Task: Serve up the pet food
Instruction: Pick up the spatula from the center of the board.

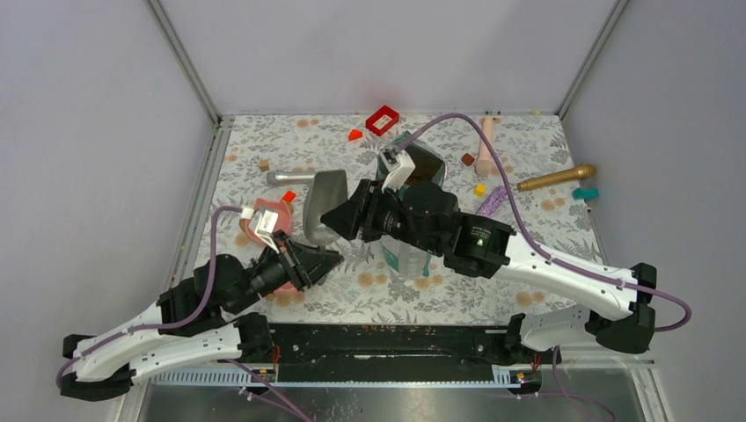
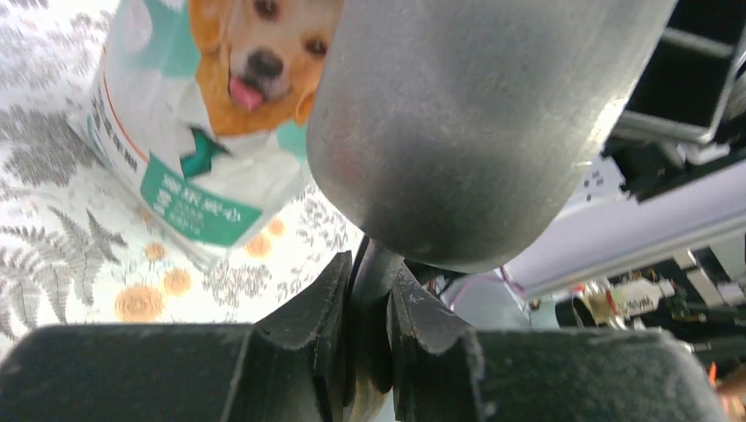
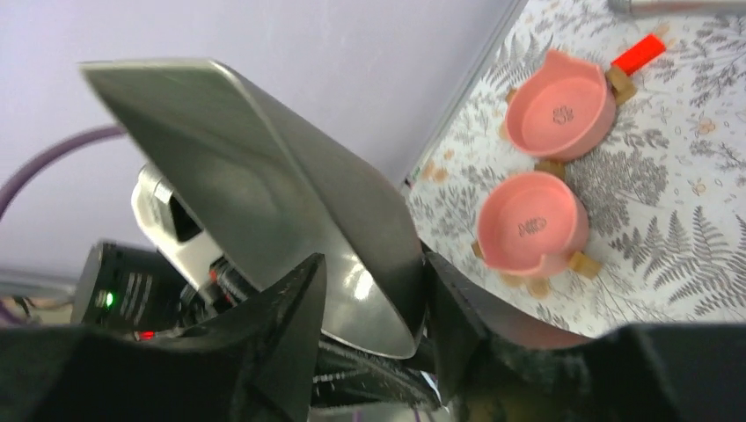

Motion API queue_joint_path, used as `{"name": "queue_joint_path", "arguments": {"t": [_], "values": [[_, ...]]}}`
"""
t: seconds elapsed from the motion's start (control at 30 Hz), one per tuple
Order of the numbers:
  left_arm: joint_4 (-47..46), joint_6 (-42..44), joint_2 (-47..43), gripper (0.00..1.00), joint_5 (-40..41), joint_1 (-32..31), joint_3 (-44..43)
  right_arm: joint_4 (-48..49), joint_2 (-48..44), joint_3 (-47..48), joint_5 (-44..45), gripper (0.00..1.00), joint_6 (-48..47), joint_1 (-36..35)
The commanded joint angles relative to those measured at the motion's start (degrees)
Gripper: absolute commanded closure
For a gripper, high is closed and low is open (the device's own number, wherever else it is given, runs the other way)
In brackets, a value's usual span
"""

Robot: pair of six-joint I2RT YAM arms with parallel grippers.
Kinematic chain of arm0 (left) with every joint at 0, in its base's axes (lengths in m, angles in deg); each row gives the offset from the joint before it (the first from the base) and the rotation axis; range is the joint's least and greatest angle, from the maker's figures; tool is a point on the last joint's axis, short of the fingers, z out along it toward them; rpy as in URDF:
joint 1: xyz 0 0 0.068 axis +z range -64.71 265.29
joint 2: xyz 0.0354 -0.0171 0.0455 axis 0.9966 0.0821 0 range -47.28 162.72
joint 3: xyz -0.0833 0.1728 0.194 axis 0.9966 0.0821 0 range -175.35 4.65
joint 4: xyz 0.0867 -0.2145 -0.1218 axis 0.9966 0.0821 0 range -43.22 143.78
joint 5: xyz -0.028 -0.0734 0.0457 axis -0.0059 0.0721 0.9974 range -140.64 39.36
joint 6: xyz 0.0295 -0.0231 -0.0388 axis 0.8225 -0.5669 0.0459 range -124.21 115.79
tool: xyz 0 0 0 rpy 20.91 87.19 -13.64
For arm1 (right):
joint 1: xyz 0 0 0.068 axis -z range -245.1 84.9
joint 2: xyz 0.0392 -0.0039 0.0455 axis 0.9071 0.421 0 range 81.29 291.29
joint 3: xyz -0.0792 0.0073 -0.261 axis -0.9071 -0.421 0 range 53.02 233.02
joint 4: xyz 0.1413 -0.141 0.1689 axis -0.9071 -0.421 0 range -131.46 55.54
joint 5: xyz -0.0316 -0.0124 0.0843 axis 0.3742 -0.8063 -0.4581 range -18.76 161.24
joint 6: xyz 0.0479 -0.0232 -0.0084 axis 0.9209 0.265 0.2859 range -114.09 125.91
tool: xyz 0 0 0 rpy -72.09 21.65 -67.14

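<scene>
Pouch (image 2: 189, 167): teal-green and white, printed with a golden dog's face, tongue out. It rests on the floral table (image 1: 290, 141). In the top view it lies mostly under the right arm, only a pale teal part (image 1: 406, 257) showing; the print is legible in the left wrist view only.

Left gripper (image 2: 369, 264): fingers closed on the handle of the metal scoop (image 2: 457, 123).

Right gripper (image 3: 374, 264): fingers open by the scoop wall.

The right wrist view alone shows two pink bowls (image 3: 559, 110) (image 3: 530, 224) side by side; the top view shows both grippers meeting at the scoop
</scene>
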Motion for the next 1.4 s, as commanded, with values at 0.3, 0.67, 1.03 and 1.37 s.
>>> {"name": "queue_joint_path", "arguments": {"t": [0.3, 0.67, 1.03, 1.37], "values": [[15.65, -2.72, -7.16, 1.0, -22.66, -0.27, 0.79, -4.33, -13.59, -8.15, -9.93, 0.12, -20.14, -4.39], [15.14, 2.85, 2.31, 1.0, -41.47, -0.27, 0.73, -11.94, -26.68, -20.8, -19.96, 0.01, -26.02, -4.4], [12.43, 3.74, 9.07, 1.0, -48.26, -0.27, 1.22, -11.97, -31.1, -29.41, -14.22, 0.03, -25.68, -4.44], [10.19, 2.8, 11.94, 1.0, -53.53, -0.27, 1.35, -1.24, -32.8, -35.57, -16.06, 0.11, -22.22, -4.38]]}}
